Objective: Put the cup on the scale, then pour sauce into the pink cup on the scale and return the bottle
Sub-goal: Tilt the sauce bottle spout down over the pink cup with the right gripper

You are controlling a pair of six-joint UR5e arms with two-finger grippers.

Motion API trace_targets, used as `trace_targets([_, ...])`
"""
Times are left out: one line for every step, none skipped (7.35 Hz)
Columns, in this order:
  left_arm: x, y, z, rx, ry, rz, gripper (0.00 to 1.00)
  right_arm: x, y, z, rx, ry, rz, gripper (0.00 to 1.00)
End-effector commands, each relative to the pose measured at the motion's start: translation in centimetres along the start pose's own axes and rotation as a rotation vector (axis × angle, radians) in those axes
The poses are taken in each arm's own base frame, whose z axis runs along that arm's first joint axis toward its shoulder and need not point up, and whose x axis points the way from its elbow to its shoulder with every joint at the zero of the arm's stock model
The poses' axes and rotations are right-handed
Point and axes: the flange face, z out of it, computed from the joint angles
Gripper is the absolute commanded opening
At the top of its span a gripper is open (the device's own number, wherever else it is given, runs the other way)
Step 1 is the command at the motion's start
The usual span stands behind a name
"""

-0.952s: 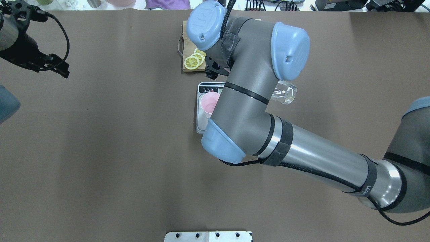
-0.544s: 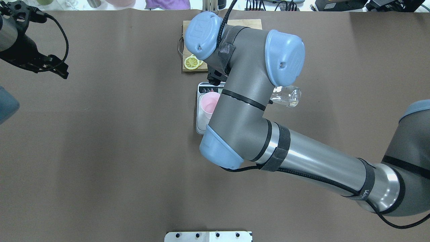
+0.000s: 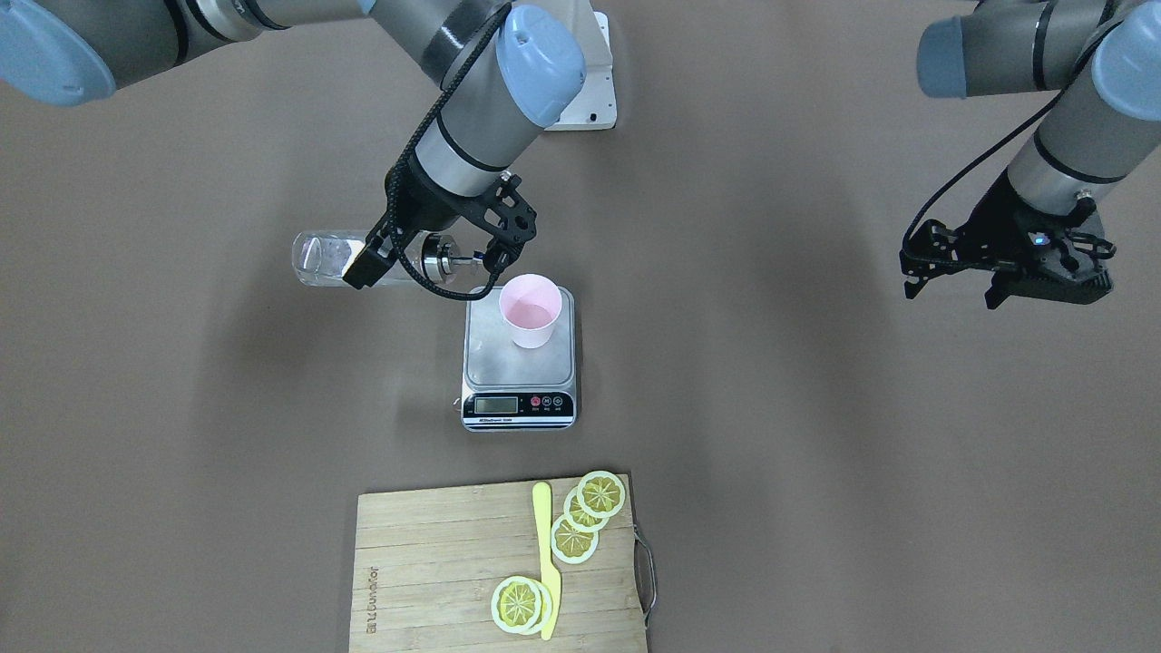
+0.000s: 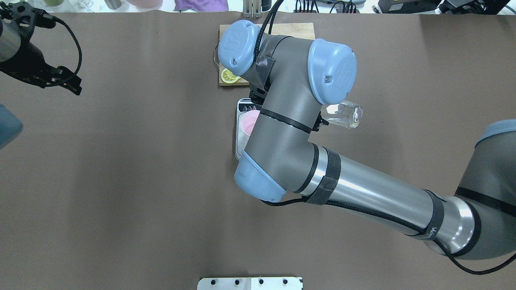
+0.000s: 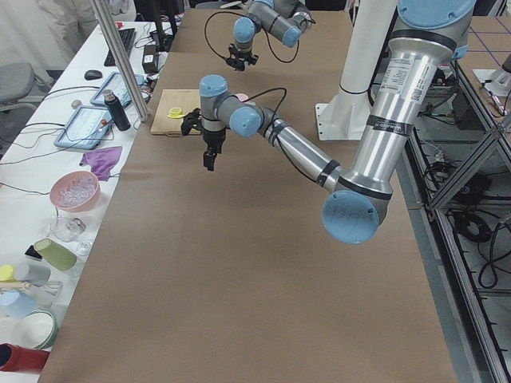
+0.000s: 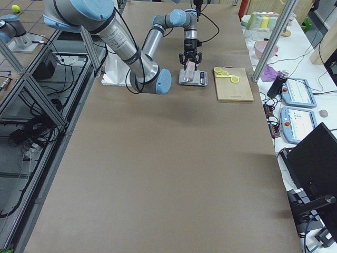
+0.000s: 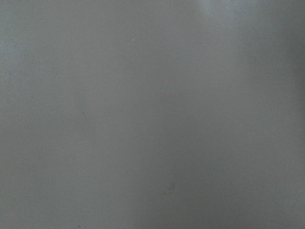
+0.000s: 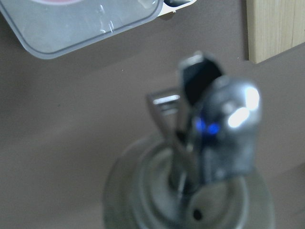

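You've got the right pincer (image 3: 426, 260) pinching the bottle (image 3: 322, 258) around its body. Bottle's approx. level, just beside the scale (image 3: 519, 370) at the end opp. its display. The cup (image 3: 529, 310) stands upright on the scale's plate, w/ the spout tip above and to the side of its rim. Left pincer (image 3: 950, 292) hangs spread above the tabletop (image 3: 726, 453), well apart from the scale.

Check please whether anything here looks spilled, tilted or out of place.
Nothing is spilled. The small pale pink plastic cup stands upright on the silver-plated kitchen scale, off-centre toward the robot. The right gripper holds the clear glass bottle about level, spout close to the cup's rim.
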Motion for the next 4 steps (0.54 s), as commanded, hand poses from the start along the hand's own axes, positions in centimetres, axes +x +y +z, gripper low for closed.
trace_targets([-0.1,0.0,0.1,-0.001,-0.001,0.001,0.93,-0.1,-0.8,-0.1,-0.009,0.008,-0.006,0.58])
trace_targets([0.0,0.0,0.0,0.0,0.0,0.0,0.93,0.1,-2.1,-0.8,-0.026,0.005,-0.006,0.58])
trace_targets([-0.1,0.0,0.1,-0.001,-0.001,-0.001,0.93,0.2,-2.4,-0.9,-0.03,0.004,-0.004,0.58])
trace_targets([-0.1,0.0,0.1,-0.001,-0.001,-0.001,0.93,0.1,-2.5,-0.9,-0.033,0.008,-0.007,0.58])
